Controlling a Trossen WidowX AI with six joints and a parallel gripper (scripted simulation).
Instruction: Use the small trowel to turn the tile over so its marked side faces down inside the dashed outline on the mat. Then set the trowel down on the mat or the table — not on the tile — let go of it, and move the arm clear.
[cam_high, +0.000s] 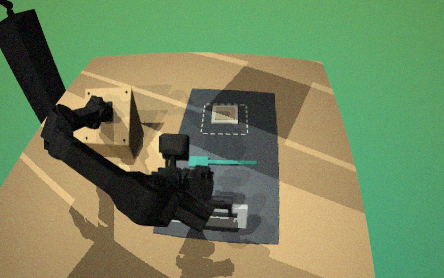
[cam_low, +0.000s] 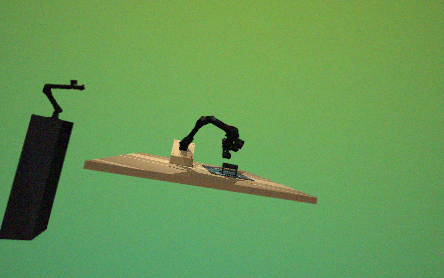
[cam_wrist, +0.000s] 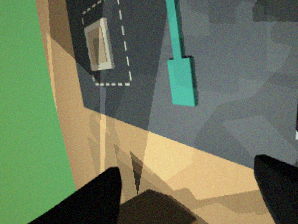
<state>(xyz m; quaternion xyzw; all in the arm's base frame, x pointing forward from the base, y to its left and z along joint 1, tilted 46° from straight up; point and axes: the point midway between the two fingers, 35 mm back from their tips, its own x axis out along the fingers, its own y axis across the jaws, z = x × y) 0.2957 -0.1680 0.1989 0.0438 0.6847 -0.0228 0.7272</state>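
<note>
The tile (cam_high: 224, 114) (cam_wrist: 99, 45) lies flat inside the dashed outline (cam_high: 224, 134) (cam_wrist: 114, 84) on the dark mat (cam_high: 260, 190) (cam_wrist: 220, 125). Its upper face has a pale rim around a tan square; I cannot make out a mark. A tool with a black bridge-like handle (cam_low: 230, 165) and a pale flat blade (cam_high: 242, 216), seemingly the trowel, stands on the near part of the mat, partly hidden by the arm in the top view. My gripper (cam_wrist: 186, 171) (cam_low: 226, 154) is open and empty, above and a little to the side of that handle.
A thin teal tool with a broader end (cam_high: 198, 161) (cam_wrist: 182, 82) lies across the mat between outline and trowel. The arm's base is on a wooden block (cam_high: 120, 135) (cam_low: 181, 161) left of the mat. A black column (cam_high: 30, 55) (cam_low: 37, 175) bearing a small arm stands beyond the table.
</note>
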